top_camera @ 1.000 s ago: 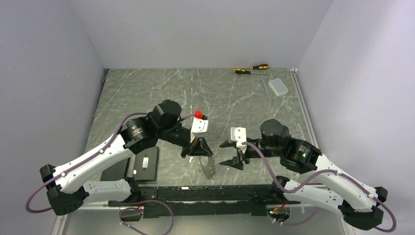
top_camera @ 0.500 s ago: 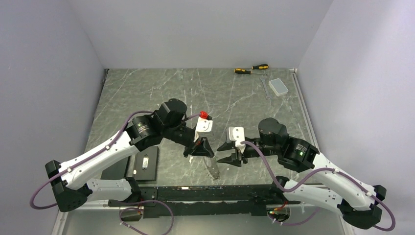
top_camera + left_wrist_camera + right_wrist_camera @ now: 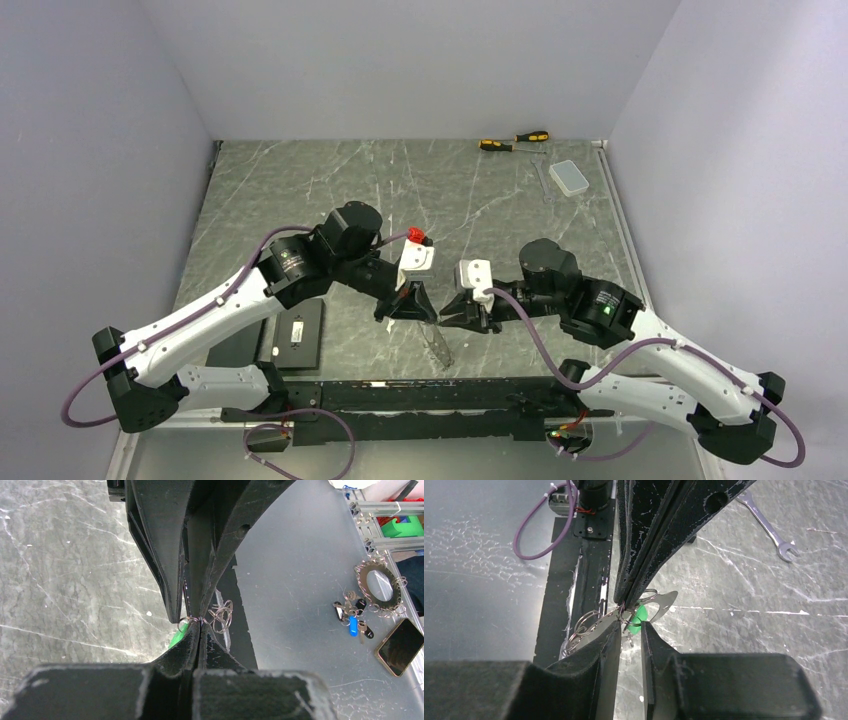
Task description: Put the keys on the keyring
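My left gripper (image 3: 412, 308) is shut on the keyring (image 3: 437, 347), a thin toothed dark ring hanging below it over the table's near middle. In the left wrist view the left gripper (image 3: 201, 623) pinches the ring's rim, with small wire rings (image 3: 220, 615) beside its tips. The key's green head (image 3: 176, 636) peeks out to their left. My right gripper (image 3: 447, 318) meets the left one tip to tip. In the right wrist view the right gripper (image 3: 631, 625) has a narrow gap between its jaws. The green key (image 3: 640, 615) hangs just past its tips, against the keyring (image 3: 663, 601).
Two yellow-and-black screwdrivers (image 3: 513, 141), a wrench (image 3: 541, 180) and a small clear box (image 3: 571, 178) lie at the back right. Flat black boxes (image 3: 298, 335) sit near the left. A black rail (image 3: 430, 395) runs along the front edge. Beyond it lie another toothed ring (image 3: 380, 582), loose keys (image 3: 352, 619) and a phone (image 3: 402, 647).
The right gripper has slid left up to the left gripper, and its jaws have narrowed. The left arm shifted slightly right early on, then held still with the keyring.
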